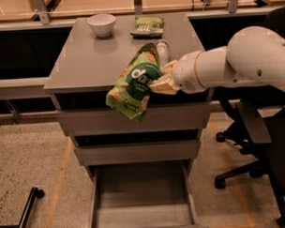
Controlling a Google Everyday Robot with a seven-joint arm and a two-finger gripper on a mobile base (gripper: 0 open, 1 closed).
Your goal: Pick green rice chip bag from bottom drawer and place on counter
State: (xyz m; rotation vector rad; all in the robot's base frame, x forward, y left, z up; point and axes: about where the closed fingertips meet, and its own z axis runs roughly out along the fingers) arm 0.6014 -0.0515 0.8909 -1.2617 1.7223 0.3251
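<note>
The green rice chip bag (134, 85) is light green and wrinkly with a dark green round logo. My gripper (161, 82) is shut on its right edge and holds it in the air, tilted, over the front edge of the grey counter (84, 61). The bag hangs partly in front of the top drawer front. The bottom drawer (141, 200) stands pulled open below, its flat grey floor bare. My white arm reaches in from the right.
A white bowl (101, 24) and a flat squarish green bag (148, 26) lie at the back of the counter. A bottle-like object (163, 50) lies behind the held bag. A black office chair (260, 140) stands to the right. A black bar (21, 214) lies at the lower left.
</note>
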